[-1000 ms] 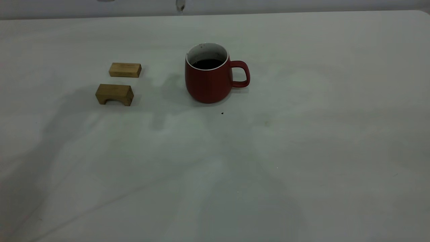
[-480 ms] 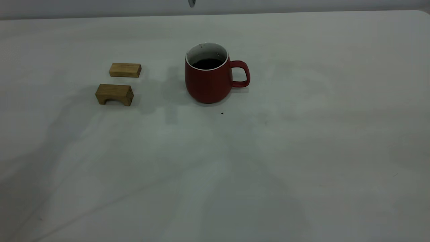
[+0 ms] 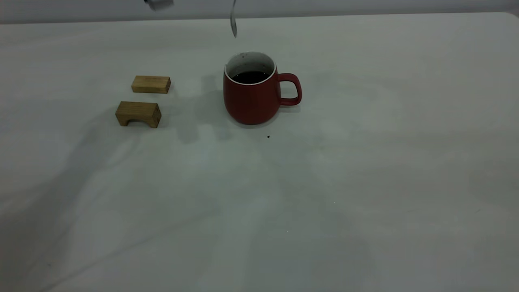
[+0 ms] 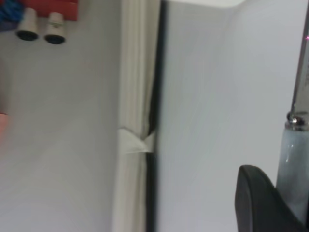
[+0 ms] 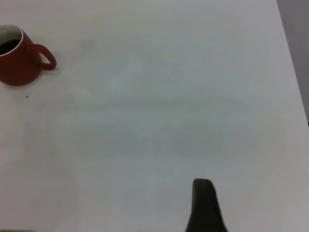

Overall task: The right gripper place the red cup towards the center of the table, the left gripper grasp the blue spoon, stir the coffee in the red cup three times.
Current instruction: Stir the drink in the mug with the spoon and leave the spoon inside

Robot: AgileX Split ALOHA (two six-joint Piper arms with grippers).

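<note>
Left pincer (image 4: 270, 203) grips the spoon (image 3: 233, 20) bowl-down above the cup (image 3: 252, 95), ready to stir; right pincer is open.

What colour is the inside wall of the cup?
White, above the dark coffee in the red cup; clearest in the exterior view.

Dim, even light fell on the table (image 3: 365, 182), drawing broad soft shadows across its near half and a fainter one left of the red cup (image 3: 251, 97). No glare showed. The left wrist view was blurred, the blue spoon (image 4: 292, 164) smeared.
</note>
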